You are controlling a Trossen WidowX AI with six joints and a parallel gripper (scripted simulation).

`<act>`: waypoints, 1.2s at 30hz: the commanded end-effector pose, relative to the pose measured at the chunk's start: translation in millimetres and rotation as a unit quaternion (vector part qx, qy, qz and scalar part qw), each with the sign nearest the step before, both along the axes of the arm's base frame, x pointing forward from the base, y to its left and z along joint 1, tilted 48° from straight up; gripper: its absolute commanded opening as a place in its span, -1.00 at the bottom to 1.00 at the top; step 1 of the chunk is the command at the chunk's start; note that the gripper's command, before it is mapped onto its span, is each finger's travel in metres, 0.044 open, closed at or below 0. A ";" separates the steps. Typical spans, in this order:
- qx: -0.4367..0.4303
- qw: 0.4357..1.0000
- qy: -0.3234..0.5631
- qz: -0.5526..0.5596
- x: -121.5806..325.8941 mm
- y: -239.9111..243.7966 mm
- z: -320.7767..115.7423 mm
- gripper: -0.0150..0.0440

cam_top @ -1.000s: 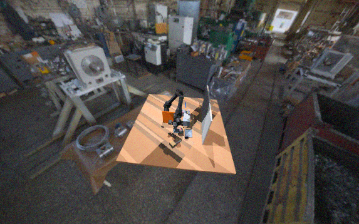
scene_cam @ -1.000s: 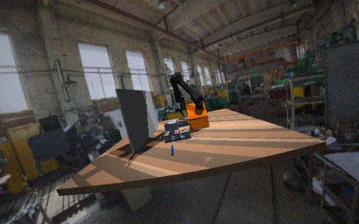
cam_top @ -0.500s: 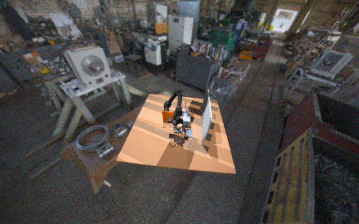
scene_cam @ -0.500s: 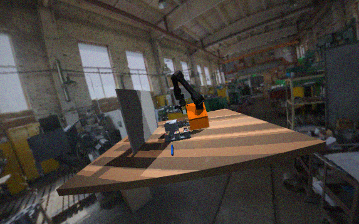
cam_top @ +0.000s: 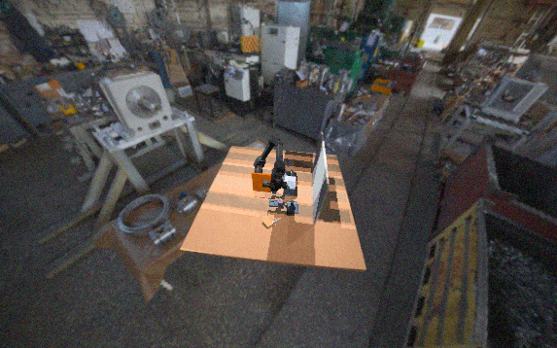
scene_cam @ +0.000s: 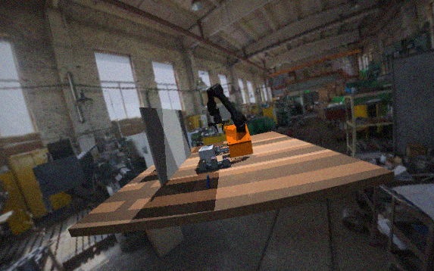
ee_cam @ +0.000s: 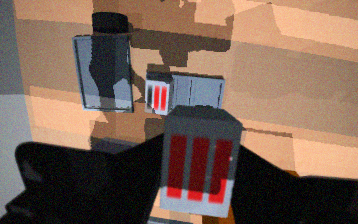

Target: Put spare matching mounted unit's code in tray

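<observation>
A grey open tray (ee_cam: pixel 103 74) is seen in the wrist view, standing on the wooden table (ee_cam: pixel 300 75); nothing can be made out inside it, and part of it is in shadow. A dark round object (ee_cam: pixel 109 22) lies just beyond its far edge. Beside the tray rests a grey spare (ee_cam: pixel 185 93) marked with two red bars. The gripper (ee_cam: pixel 200 165) is closed on a second grey block, the held spare (ee_cam: pixel 200 160), which carries three red bars and is raised above the table, not in the tray. An orange box (scene_cam: pixel 238 141) and an upright grey panel (scene_cam: pixel 167 141) stand on the striped table top. A cluttered workshop hall surrounds it. No legible lettering is visible.
</observation>
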State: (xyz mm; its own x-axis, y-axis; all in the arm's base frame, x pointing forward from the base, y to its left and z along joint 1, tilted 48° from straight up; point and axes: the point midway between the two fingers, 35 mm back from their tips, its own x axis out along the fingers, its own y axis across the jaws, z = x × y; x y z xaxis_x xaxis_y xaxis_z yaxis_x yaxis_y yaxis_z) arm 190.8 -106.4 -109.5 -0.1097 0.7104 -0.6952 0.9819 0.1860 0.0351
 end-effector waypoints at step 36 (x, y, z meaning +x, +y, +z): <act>0.005 1.000 -0.006 -0.003 164.3 20.2 -4.1 -0.49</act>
State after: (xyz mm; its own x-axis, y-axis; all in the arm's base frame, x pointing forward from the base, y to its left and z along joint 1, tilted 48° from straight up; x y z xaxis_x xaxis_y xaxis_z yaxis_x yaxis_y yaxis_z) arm 345.4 -89.8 -114.2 -0.1006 0.7134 -0.6935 0.9811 0.1871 0.0500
